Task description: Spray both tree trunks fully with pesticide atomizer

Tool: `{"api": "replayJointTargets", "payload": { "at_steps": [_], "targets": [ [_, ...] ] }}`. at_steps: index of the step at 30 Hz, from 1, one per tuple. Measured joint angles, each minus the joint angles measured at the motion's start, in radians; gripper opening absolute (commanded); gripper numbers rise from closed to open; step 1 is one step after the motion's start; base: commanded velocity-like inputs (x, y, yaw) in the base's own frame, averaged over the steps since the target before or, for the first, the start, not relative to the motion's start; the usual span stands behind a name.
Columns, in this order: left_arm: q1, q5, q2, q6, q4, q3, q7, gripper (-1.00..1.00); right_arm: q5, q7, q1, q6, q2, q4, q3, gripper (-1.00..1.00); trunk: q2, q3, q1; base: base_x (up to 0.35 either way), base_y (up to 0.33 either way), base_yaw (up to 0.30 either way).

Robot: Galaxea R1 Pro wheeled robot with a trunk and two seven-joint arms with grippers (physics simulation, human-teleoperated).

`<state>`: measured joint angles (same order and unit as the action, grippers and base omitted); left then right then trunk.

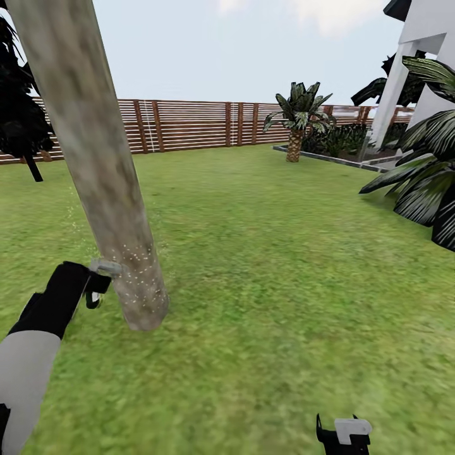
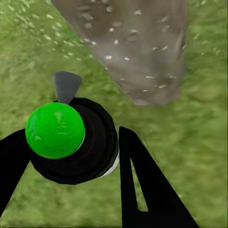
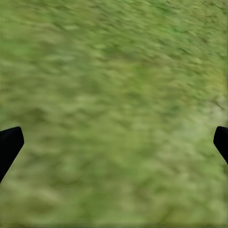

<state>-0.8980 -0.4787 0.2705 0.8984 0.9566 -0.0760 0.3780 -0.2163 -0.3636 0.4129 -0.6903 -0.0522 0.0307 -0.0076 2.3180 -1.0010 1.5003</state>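
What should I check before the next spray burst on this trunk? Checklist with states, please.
1. Atomizer held between the left gripper fingers: ok, a black finger sits on each side of it.
2. Nozzle aimed at the tree trunk: ok, it points toward the trunk base in the left wrist view.
3. Pesticide landing: ok, pale specks dot the lower trunk.
4. Full trunk coverage: not ok, specks show low down; the upper trunk looks bare in the head view.
5. Far side of the trunk: cannot tell, hidden.
6. Right gripper free: ok, fingers wide apart over lawn.
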Motion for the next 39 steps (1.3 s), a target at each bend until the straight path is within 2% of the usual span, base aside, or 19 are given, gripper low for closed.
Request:
{"api": "replayJointTargets", "payload": {
  "at_steps": [2,4,9,17,23,28,32,39],
  "targets": [
    [-0.001,0.006,0.028,0.002,-0.002,-0.001,0.032,-1.00,0.000,0.000,0.000,0.000,0.000,0.000,0.000,1.00,0.000,0.000,0.000,0.000,0.000,0.002],
    [0.002,0.007,0.037,0.003,-0.002,0.001,0.077,-1.00,0.000,0.000,0.000,0.000,0.000,0.000,0.000,1.00,0.000,0.000,0.000,0.000,0.000,0.175],
    [0.004,0.008,0.035,0.004,0.009,0.003,0.091,-1.00,0.000,0.000,0.000,0.000,0.000,0.000,0.000,1.00,0.000,0.000,0.000,0.026,-0.014,0.208],
    [-0.001,0.007,0.026,0.004,0.014,0.008,0.090,-1.00,0.000,0.000,0.000,0.000,0.000,0.000,0.000,1.00,0.000,0.000,0.000,0.108,-0.196,0.010],
    [-0.003,0.002,0.036,0.002,0.022,0.003,0.090,-1.00,0.000,0.000,0.000,0.000,0.000,0.000,0.000,1.00,0.000,0.000,0.000,-0.091,-0.043,0.013],
    [-0.065,0.001,0.039,0.004,0.047,0.001,0.090,-1.00,0.000,0.000,0.000,0.000,0.000,0.000,0.000,1.00,0.000,0.000,0.000,-0.002,-0.001,0.216],
    [-0.063,-0.001,0.038,0.005,0.049,0.001,0.090,-1.00,0.000,0.000,0.000,0.000,0.000,0.000,0.000,1.00,0.000,0.000,0.000,0.021,-0.017,0.039],
    [-0.061,-0.003,0.032,0.003,0.051,0.007,0.088,-1.00,0.000,0.000,0.000,0.000,0.000,0.000,0.000,1.00,0.000,0.000,0.000,0.115,-0.227,0.001]
  ]
}}
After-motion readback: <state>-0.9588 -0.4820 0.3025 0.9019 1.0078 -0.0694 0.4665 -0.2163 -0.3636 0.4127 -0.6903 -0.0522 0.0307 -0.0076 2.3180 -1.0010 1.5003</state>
